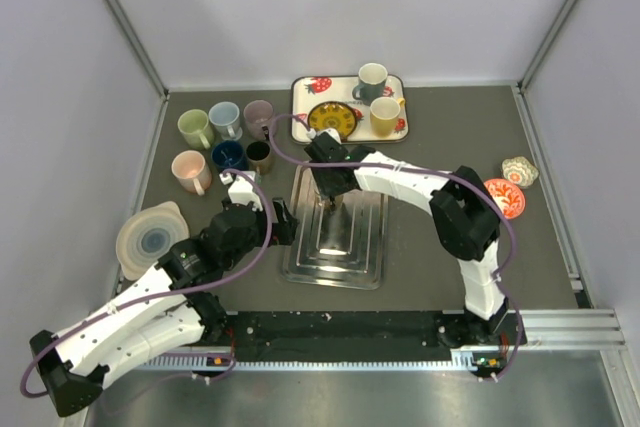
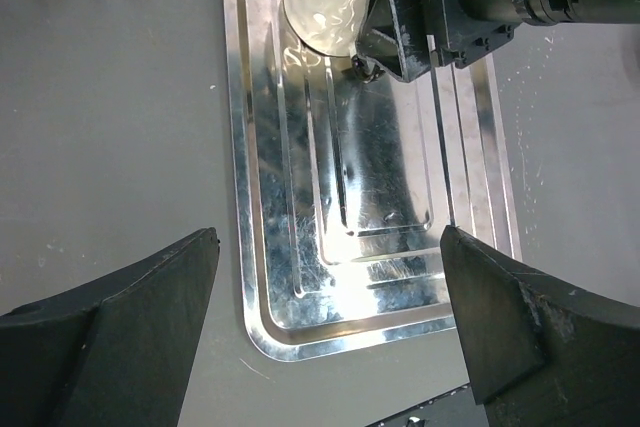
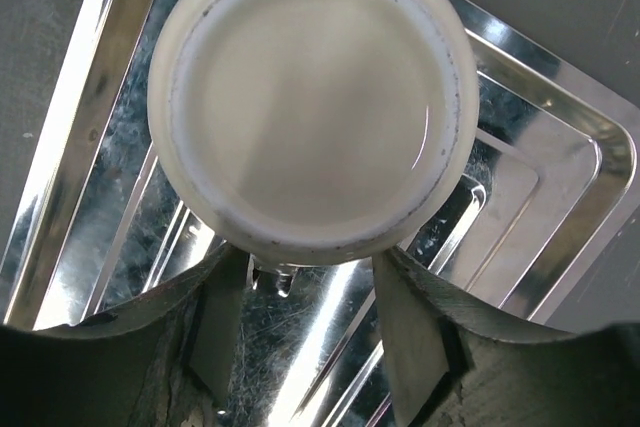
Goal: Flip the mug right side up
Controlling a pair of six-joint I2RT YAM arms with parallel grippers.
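Left end effector (image 2: 328, 267) hangs fully spread and empty over the left edge of the ribbed stainless-steel tray (image 2: 270, 277). Cream ceramic mug (image 3: 310, 97) stands at the tray's far end, apparently base up. Judgement: not yet righted, the whole turn remains. Right end effector (image 3: 312, 282) is partly open beside the mug, tips hidden, no hold visible.

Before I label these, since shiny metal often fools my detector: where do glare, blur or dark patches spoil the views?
Top external: even light, mild sheen on the metal tray. Left wrist: harsh glare across the tray, the mug washed out, the arm's own fingers dark and soft. Right wrist: mug sharp, tray streaked with reflections, fingers shadowed.
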